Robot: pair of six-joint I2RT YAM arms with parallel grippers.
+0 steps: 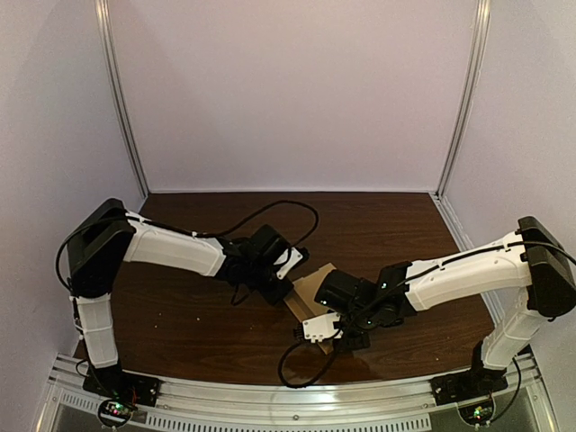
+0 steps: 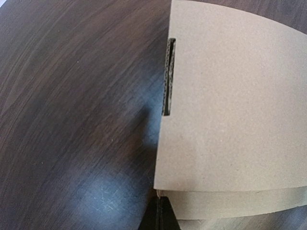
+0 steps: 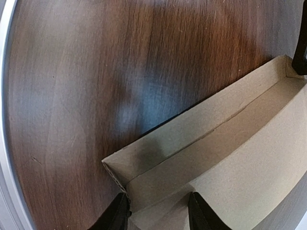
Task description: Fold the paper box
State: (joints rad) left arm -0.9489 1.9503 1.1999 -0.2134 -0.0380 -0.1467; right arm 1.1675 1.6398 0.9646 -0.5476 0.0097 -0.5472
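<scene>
Lying near the middle of the dark brown wooden table [image 1: 387, 225], the half-folded tan cardboard box [image 1: 311, 284] sat between the 2 arms. The left gripper [image 2: 159, 216] had its black fingers pinched almost together on the lower edge of a flat, slotted panel. The right gripper [image 3: 156, 213] kept a narrow gap, with 1 finger outside and 1 inside a raised side wall near its corner.
</scene>
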